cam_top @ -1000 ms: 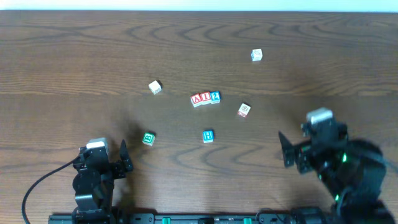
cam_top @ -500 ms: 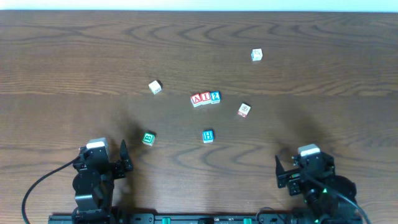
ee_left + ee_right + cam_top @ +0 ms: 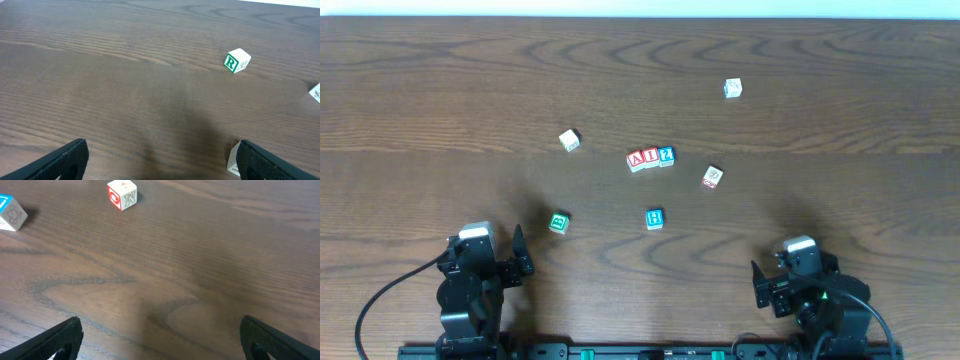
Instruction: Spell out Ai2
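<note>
- Table [image 3: 440, 90]: dark wood. Both arms sit at its near edge, the left one close to the green-framed cube. This reads as a rest pose with the work area left unobstructed.
- Left gripper [image 3: 160, 157]: jaws spread wide, nothing between them, only bare wood below.
- Right gripper [image 3: 160, 332]: likewise wide and empty.
- Task row, mid-table: A cube [image 3: 636, 159], I cube [image 3: 650, 158] and 2 cube [image 3: 666, 156] stand touching side by side, faces up, left to right. Judged spelled out, hence no grip needed.
- Spares lie scattered apart from the row so the word reads clean: blue H cube [image 3: 654, 219] nearer the arms, green-framed cube [image 3: 558, 222] near the left arm, red-marked cube [image 3: 712, 177] just right of the row.
</note>
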